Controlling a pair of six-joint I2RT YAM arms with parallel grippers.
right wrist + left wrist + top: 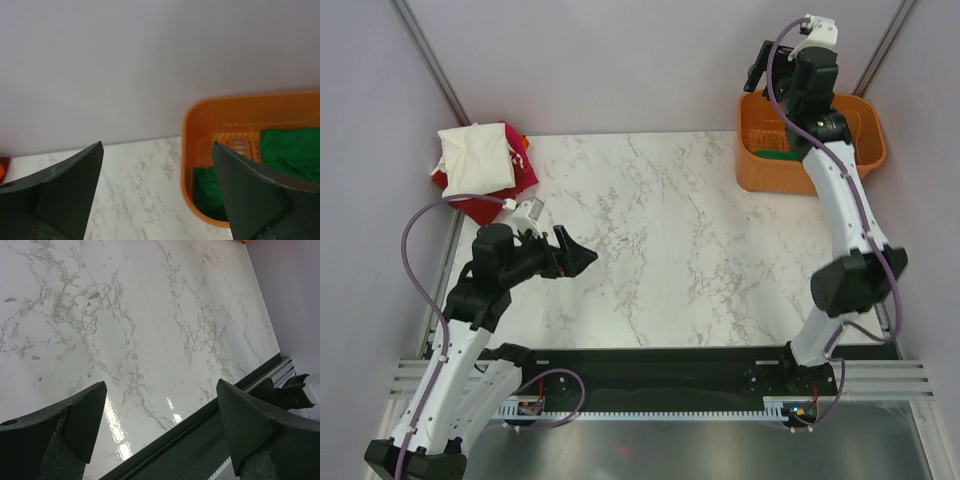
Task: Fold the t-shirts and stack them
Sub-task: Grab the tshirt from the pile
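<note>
The left arm bends low over the 8 o'clock part of the marble table. The left gripper points toward 3 o'clock, its fingers spread apart and empty above bare tabletop. At the table's 10 o'clock corner sits the folded stack, a cream-white t-shirt on a red t-shirt. The right arm stretches toward 1 o'clock, with the right gripper raised over the orange plastic basket, fingers wide apart and empty. The green t-shirt lies crumpled inside that basket.
</note>
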